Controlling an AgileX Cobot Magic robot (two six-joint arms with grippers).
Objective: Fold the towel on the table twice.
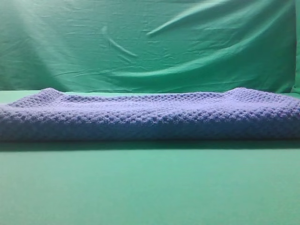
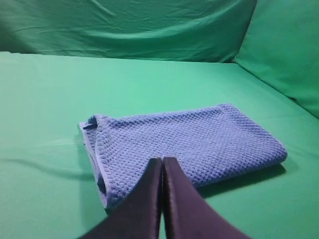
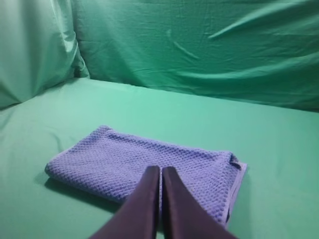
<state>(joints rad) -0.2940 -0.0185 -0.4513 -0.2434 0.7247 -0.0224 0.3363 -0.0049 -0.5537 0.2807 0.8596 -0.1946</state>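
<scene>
Towel lies folded, layered on table, so both my pincers, L & R, pinched tight w/ nothing held, hang at its 6 o'clock edge.

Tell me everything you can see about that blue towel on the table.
The towel is a thick, soft-looking blue-grey cloth with a bumpy waffle weave. It lies folded into a flat, layered rectangle on the smooth green table. One end is a rounded fold; at the other the stacked edges and a thin hem show, with one corner slightly curled up. Seen from the front it spans the whole width of the view. Only the table touches it: both grippers, left and right, are shut and seem clear of it.
</scene>
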